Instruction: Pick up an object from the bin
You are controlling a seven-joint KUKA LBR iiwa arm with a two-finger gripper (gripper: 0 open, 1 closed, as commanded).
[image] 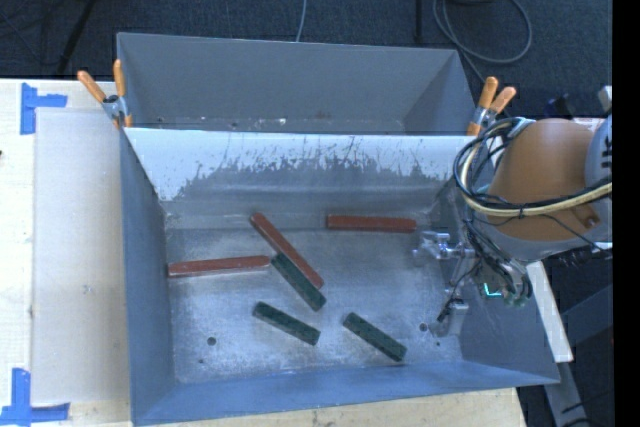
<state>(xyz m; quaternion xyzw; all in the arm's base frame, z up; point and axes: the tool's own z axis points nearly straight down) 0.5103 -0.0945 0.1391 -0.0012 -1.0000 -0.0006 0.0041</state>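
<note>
The claw (447,311) hangs low inside the grey metal bin (290,95), with the bin's right wall close behind it. Nothing shows in its grip, and I cannot tell whether it is apart or together. Nearest to it, a little to its left and toward the near wall, a dark green flat bar (375,336) lies slanted and free on the floor. Farther left lies a second dark green bar (286,323). Left of the claw and toward the far wall rests a reddish-brown flat bar (370,224). Well to the left, a long reddish-brown bar (283,248) lies diagonally, touching a third dark green bar (300,283), and another reddish-brown bar (218,266) lies beyond them. The step in hand looks like the approach, with no grasp made yet. The next move likely calls for shifting left over the nearest green bar, turning to straddle its narrow width, and descending right to the floor, since the bar lies flat.
</note>
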